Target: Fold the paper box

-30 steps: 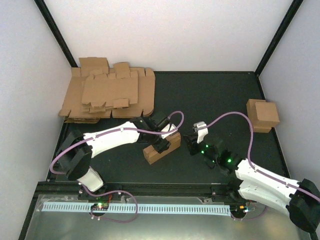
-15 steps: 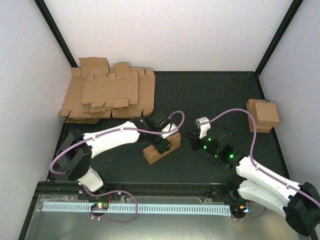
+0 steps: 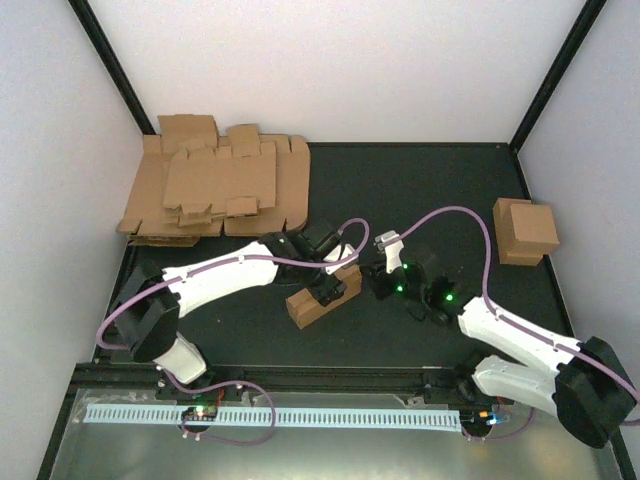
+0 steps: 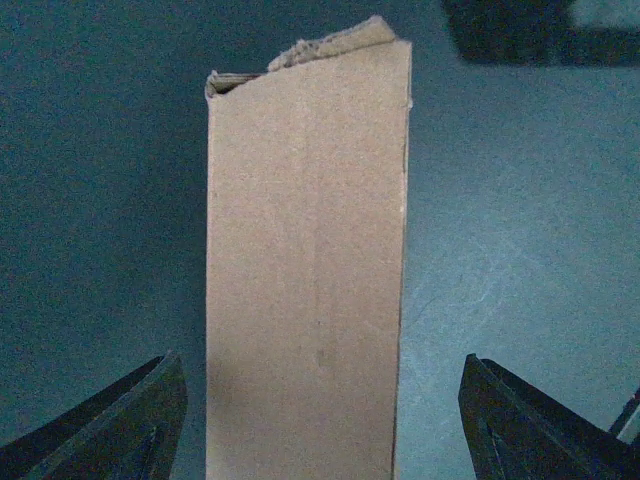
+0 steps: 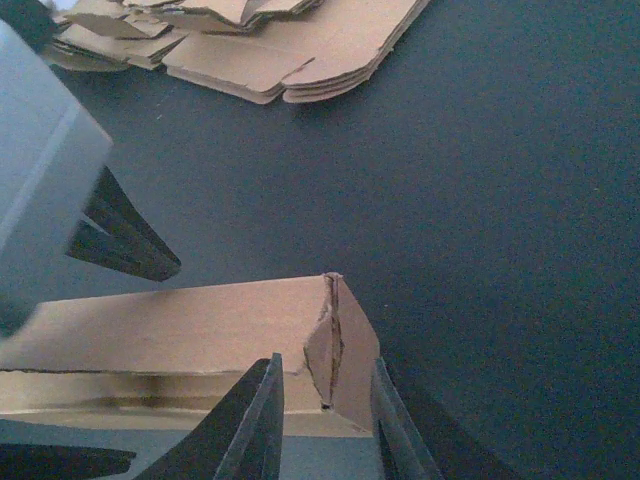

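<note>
The paper box (image 3: 305, 306) lies partly folded, a long brown trough, on the black mat in front of both arms. My left gripper (image 3: 332, 288) hangs over its middle. In the left wrist view the box's long face (image 4: 305, 270) runs between the fingertips (image 4: 130, 420), which stand wide of it on both sides, so the left gripper (image 4: 320, 362) is open. My right gripper (image 3: 373, 283) is at the box's right end. There its narrowly open fingers (image 5: 262, 420) straddle the upright end flap (image 5: 340, 345), with a small gap showing on the left side.
A pile of flat brown blanks (image 3: 215, 190) lies at the back left, also showing in the right wrist view (image 5: 300, 50). A finished closed box (image 3: 525, 230) stands at the right edge of the mat. White walls enclose the mat on three sides.
My left jaws have spread wider, off the box's sides. The right gripper has barely moved, its fingers still at the right end flap.
</note>
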`<act>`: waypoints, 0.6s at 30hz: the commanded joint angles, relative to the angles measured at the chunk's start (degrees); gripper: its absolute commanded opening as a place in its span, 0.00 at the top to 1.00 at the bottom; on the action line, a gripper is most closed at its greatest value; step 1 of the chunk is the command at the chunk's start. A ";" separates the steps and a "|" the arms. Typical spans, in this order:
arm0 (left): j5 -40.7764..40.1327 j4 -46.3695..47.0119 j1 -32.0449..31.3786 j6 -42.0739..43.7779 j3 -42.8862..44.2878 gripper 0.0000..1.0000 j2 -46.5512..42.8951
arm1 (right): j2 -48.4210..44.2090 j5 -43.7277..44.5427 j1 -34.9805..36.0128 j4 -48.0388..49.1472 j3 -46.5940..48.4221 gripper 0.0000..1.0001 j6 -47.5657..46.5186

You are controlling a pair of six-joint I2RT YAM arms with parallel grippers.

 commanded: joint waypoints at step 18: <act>-0.97 3.43 -0.99 -3.35 -0.59 0.24 -1.87 | 7.15 -2.11 -0.32 4.02 5.72 0.89 0.26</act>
